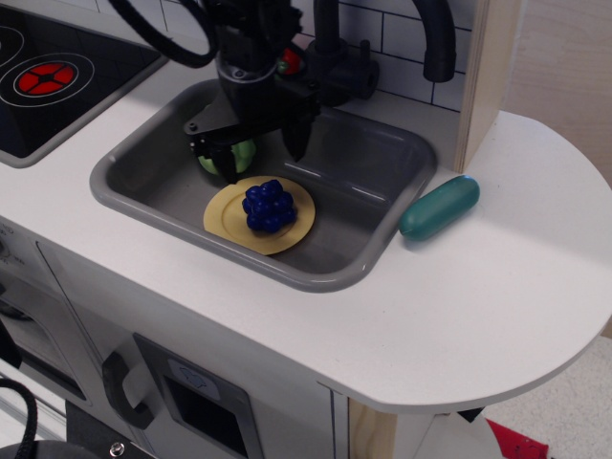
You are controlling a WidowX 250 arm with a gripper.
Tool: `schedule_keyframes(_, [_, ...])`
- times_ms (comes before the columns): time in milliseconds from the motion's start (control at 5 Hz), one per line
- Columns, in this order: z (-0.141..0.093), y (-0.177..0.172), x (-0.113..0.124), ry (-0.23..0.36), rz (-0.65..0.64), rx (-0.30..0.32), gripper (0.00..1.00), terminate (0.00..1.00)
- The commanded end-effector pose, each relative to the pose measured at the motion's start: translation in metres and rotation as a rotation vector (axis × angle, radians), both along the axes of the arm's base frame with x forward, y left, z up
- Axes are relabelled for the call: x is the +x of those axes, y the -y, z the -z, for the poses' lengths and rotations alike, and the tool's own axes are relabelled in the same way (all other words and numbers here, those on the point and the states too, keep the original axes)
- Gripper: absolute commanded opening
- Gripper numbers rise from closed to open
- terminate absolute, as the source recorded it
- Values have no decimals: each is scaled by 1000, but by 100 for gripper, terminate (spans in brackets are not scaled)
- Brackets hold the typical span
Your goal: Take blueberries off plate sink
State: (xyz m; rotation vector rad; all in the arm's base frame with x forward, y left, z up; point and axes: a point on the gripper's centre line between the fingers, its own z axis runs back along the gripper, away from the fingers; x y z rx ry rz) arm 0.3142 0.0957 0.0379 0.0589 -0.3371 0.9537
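The blueberries (269, 206), a glossy dark-blue bumpy cluster, sit in the middle of the mustard-yellow plate (228, 224). The plate lies on the floor of the grey sink (363, 182). My black gripper (261, 163) hangs just behind and above the blueberries, open and empty, with one finger at the left near the plate's back edge and the other at the right. It does not touch the cluster.
A pale green lettuce-like toy (241, 153) lies behind the plate, partly hidden by my gripper. A dark faucet (335, 67) stands at the sink's back. A teal oblong toy (439, 207) lies on the white counter to the right. A stove (48, 76) is at the left.
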Motion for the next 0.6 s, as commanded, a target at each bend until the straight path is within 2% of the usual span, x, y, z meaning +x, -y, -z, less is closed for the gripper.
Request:
schedule_keyframes(0, [9, -4, 2, 59, -6, 0, 100, 0])
schedule_keyframes(200, [8, -1, 8, 158, -63, -75, 100, 0])
schedule_keyframes(400, [14, 0, 9, 156, -87, -36, 100, 0])
